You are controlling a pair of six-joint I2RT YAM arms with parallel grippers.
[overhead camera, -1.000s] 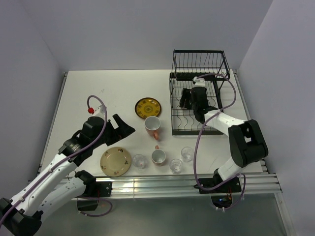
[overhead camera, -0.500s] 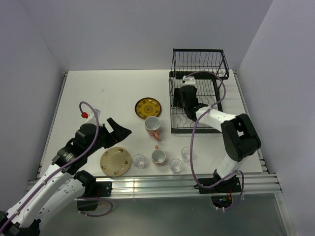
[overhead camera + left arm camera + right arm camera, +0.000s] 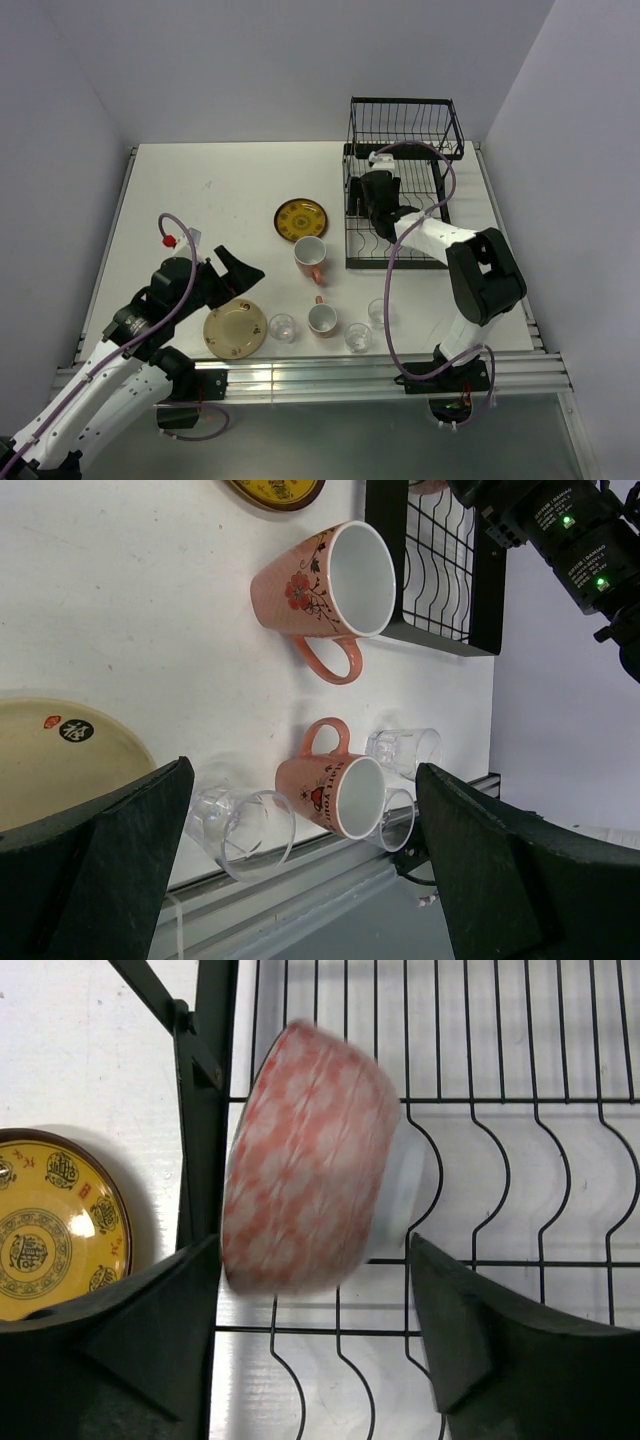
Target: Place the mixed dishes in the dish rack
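Note:
The black wire dish rack (image 3: 437, 205) stands at the back right. My right gripper (image 3: 377, 203) hangs over its slotted base, jaws open. A bowl (image 3: 310, 1160) with a red-and-white outside lies on its side on the wires, blurred, just beyond the right gripper (image 3: 317, 1250). My left gripper (image 3: 238, 272) is open above the table, near the tan plate (image 3: 235, 329). Ahead of the left gripper (image 3: 305, 770) lie one mug (image 3: 335, 795) and three glasses (image 3: 240, 825), (image 3: 405, 748), (image 3: 398, 822). A second mug (image 3: 310, 255) and the yellow plate (image 3: 301, 219) sit farther back.
The rack's taller basket section (image 3: 405, 125) rises behind its base. An aluminium rail (image 3: 330, 372) runs along the near table edge, close to the glasses. Grey walls close in the left, back and right.
My right gripper shifted left over the rack base and its jaws widened; the bowl now shows blurred on the wires. The left arm drew back toward the near edge, jaws still open.

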